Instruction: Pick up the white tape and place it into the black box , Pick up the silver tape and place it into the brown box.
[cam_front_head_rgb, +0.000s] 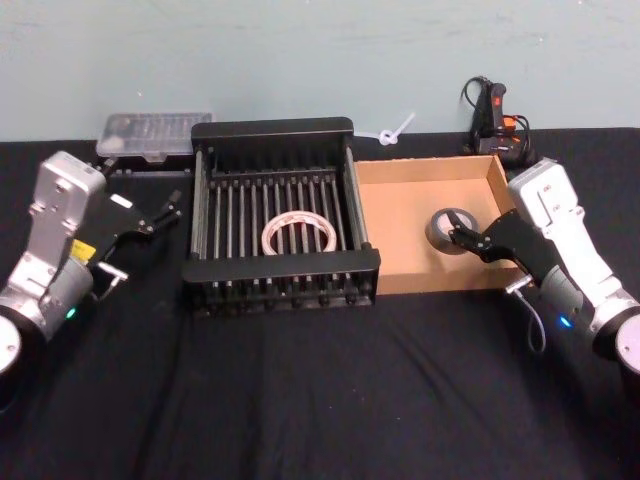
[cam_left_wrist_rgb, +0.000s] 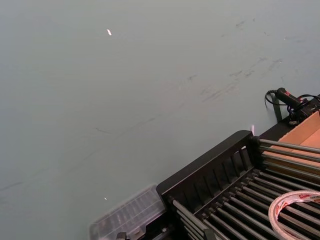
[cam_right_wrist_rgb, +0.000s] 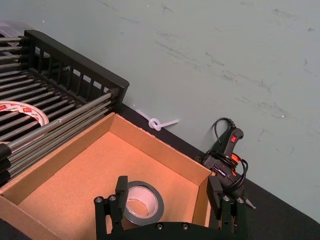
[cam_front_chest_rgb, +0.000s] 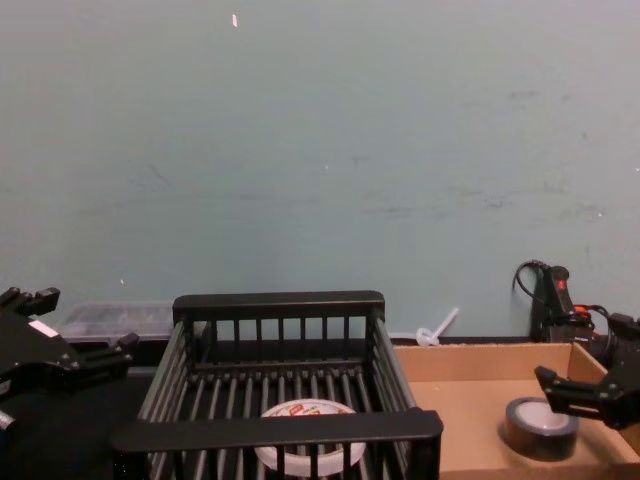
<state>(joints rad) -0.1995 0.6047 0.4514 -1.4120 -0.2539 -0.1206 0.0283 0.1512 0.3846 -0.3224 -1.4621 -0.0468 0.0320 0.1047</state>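
Pale green wall behind; black-covered worktop below.

Black box: centre of worktop; white tape lies flat on its slatted floor.

Brown box: just beside the crate, on the robot's right; silver tape rests flat inside, near the right wall.

Right end effector: fingers spread, at the silver tape, not gripping it.

Left end effector: fingers spread, holding nothing, left of the crate.

Clear plastic case and glue gun: by the wall.
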